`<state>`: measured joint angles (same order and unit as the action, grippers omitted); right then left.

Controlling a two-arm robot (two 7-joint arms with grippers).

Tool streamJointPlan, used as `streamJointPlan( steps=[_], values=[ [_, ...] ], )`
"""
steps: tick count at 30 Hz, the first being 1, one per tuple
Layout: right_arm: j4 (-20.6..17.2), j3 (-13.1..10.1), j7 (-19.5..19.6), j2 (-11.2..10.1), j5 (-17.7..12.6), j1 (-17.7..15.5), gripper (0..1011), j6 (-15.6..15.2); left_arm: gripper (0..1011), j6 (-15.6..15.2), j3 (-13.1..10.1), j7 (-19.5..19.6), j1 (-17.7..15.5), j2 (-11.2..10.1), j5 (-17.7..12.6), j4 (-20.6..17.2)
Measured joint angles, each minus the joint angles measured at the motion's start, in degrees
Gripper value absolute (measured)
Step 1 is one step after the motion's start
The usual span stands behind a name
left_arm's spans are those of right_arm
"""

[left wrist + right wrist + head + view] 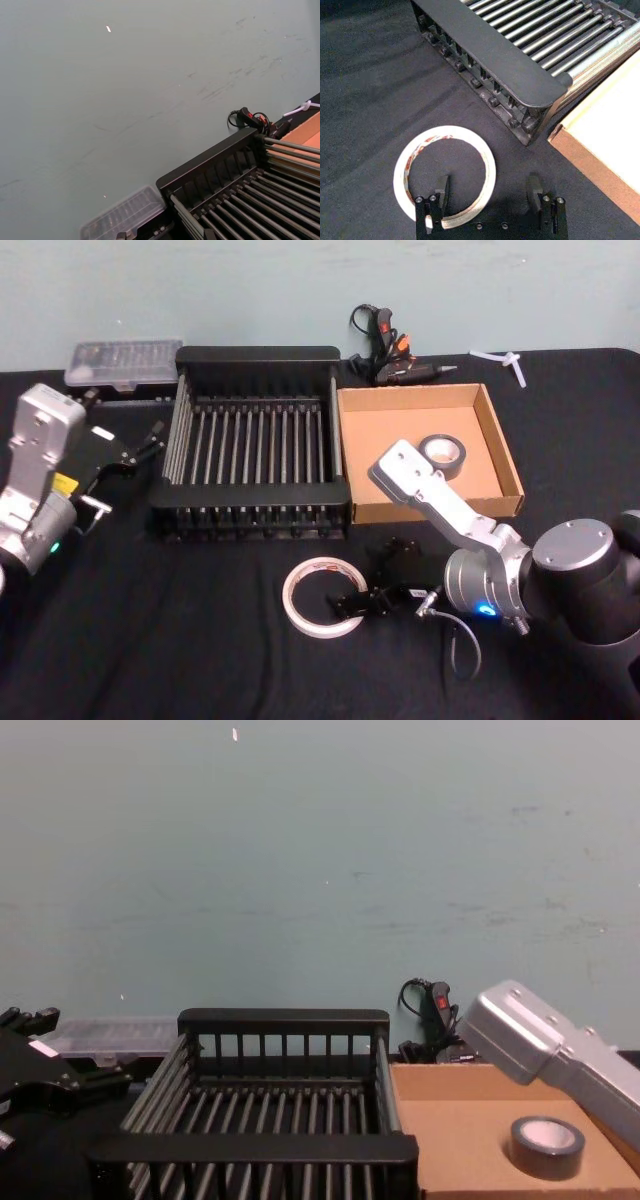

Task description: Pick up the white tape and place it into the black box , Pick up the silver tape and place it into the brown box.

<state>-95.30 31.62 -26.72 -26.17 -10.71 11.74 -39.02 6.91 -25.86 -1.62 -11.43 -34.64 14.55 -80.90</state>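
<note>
The white tape [303, 587] lies flat on the black table in front of the black box [258, 355]. My right gripper [362, 602] is open and low at the ring's right side. In the right wrist view one finger [442, 190] is inside the white tape's [407, 158] hole and the other finger [534, 188] is outside it, so the band lies between them. The silver tape [443, 452] rests inside the brown box [437, 508], also seen as the silver tape [546, 1145] from the chest. My left gripper [120, 455] is parked left of the black box.
A clear plastic case [122, 362] sits at the back left. A glue gun with cables [385, 350] and a white plastic piece [500, 362] lie behind the brown box. My right arm's link [420, 485] crosses the brown box's front edge.
</note>
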Motion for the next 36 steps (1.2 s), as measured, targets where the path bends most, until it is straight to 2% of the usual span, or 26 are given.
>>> streamJointPlan(
  steps=[7,9,11,25,29,34,36],
  values=[
    [-0.01,-0.01,0.02,0.00,-0.13,0.00,977,0.00,1001,0.00,0.00,0.00,0.00,0.00,0.00,0.00],
    [-0.01,-0.02,0.03,0.00,-0.16,0.00,911,0.00,1002,0.00,0.00,0.00,0.00,0.00,0.00,0.00],
    [-0.01,-0.04,0.04,0.00,-0.18,0.00,894,0.00,1001,0.00,0.00,0.00,0.00,0.00,0.00,0.00],
    [-0.01,-0.06,0.04,0.00,-0.29,0.00,458,-0.03,1001,0.00,0.00,0.00,0.00,0.00,0.00,0.00],
    [0.00,-0.06,0.04,0.00,-0.32,0.00,301,-0.04,1001,0.00,0.00,0.00,0.00,0.00,0.00,0.00],
    [0.00,-0.06,0.03,0.00,-0.32,0.00,178,-0.05,1001,0.00,0.00,0.00,0.00,0.00,0.00,0.00],
    [0.00,-0.06,0.03,0.00,-0.32,0.00,158,-0.05,1001,0.00,0.00,0.00,0.00,0.00,0.00,0.00]
  ],
)
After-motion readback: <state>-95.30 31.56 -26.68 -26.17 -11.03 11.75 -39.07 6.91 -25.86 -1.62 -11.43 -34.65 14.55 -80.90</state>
